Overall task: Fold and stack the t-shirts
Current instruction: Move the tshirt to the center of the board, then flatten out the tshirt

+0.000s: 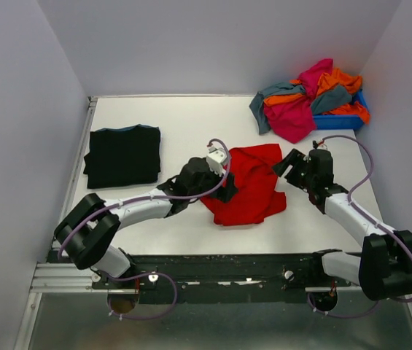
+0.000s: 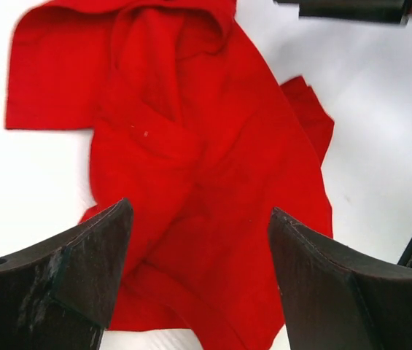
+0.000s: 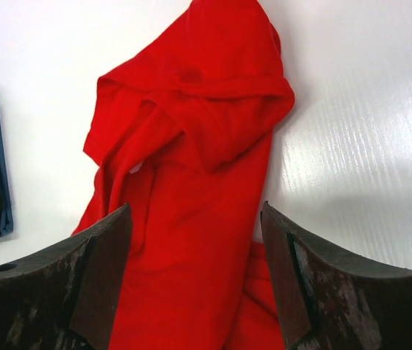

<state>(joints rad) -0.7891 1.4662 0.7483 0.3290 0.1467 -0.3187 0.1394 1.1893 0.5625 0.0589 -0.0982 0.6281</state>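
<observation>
Red t-shirt lies crumpled on the table. I have the left arm stretched low, elbow bent, with the left gripper over the shirt's left edge. Its fingers are spread wide, nothing held. The right arm reaches in from the shirt's right. The right gripper sits just beside that edge, also wide apart and empty. Folded black t-shirt is well left of the red one. The unfolded pile is behind-right of it, on the blue bin.

My left arm reaches forward and to the right, elbow low, left fingers spread wide apart. My right arm bends inward to the left, right fingers equally spread.
</observation>
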